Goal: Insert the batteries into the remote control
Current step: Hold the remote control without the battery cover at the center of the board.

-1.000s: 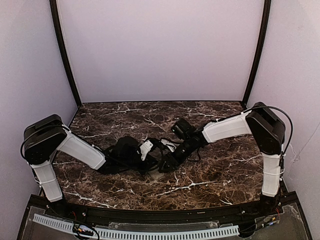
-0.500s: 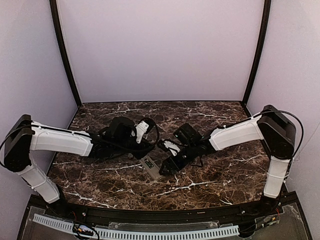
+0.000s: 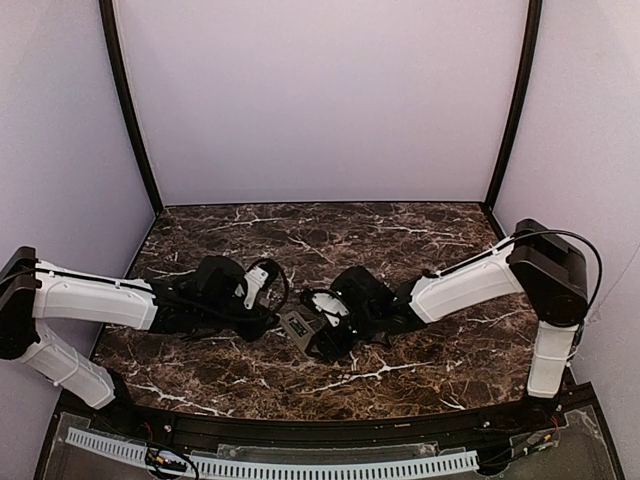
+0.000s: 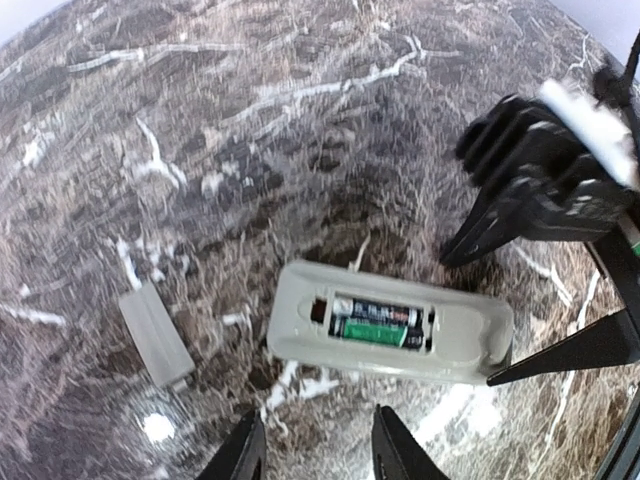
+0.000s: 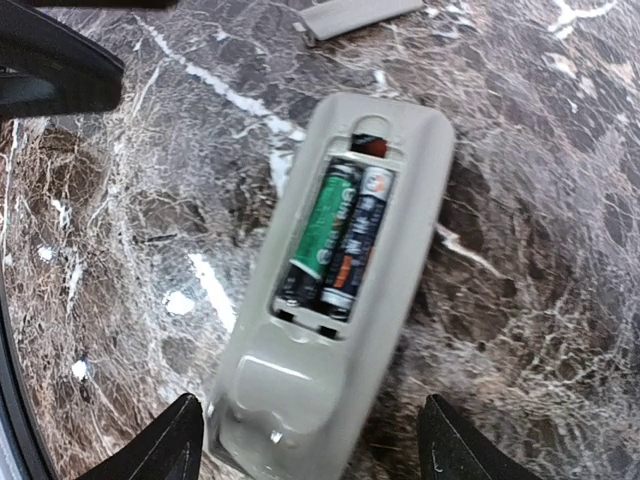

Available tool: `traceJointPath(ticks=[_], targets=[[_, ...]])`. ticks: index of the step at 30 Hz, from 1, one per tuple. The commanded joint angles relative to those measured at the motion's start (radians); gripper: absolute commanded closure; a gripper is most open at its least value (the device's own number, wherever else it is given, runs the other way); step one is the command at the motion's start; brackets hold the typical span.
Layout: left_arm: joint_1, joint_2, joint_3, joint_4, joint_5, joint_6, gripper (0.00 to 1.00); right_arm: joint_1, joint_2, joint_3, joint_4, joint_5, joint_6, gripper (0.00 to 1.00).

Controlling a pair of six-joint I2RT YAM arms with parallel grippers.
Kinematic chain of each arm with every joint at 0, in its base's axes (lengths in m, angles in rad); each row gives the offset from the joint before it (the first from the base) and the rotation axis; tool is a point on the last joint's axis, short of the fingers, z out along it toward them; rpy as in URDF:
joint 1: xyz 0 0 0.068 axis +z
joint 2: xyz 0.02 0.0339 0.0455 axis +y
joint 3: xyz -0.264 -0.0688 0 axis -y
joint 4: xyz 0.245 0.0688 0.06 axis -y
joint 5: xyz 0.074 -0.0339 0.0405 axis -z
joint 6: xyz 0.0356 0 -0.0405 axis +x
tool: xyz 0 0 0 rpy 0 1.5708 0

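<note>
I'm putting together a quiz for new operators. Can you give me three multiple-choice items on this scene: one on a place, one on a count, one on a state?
1. Where does the battery cover lie?
A) on the table, apart from the remote control
B) clipped onto the remote control
C) in a gripper

2. How many batteries sit in the remote control?
A) none
B) one
C) two

3. How is the left gripper?
A) shut on a battery
B) open, holding nothing
C) shut on the cover

Key:
1 A: the left wrist view shows it on the table with a gap to the remote control.
2 C: the right wrist view shows two lying side by side.
3 B: its fingers stand apart with only table between them.
</note>
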Motion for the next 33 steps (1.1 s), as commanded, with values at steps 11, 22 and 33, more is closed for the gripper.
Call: traceJointPath(ticks=[11, 22, 33], targets=[[-0.001, -0.028, -0.198, 0.253, 0.095, -0.017, 0.66, 0.082, 0.042, -0.189, 0.213, 0.181, 0.02, 0.36], [-0.027, 0.047, -0.188, 0.349, 0.095, 0.045, 0.67, 0.097, 0.078, -0.209, 0.246, 0.19, 0.012, 0.36], [-0.072, 0.163, -0.114, 0.388, 0.072, 0.093, 0.68, 0.097, 0.087, -0.248, 0.295, 0.191, -0.021, 0.49]])
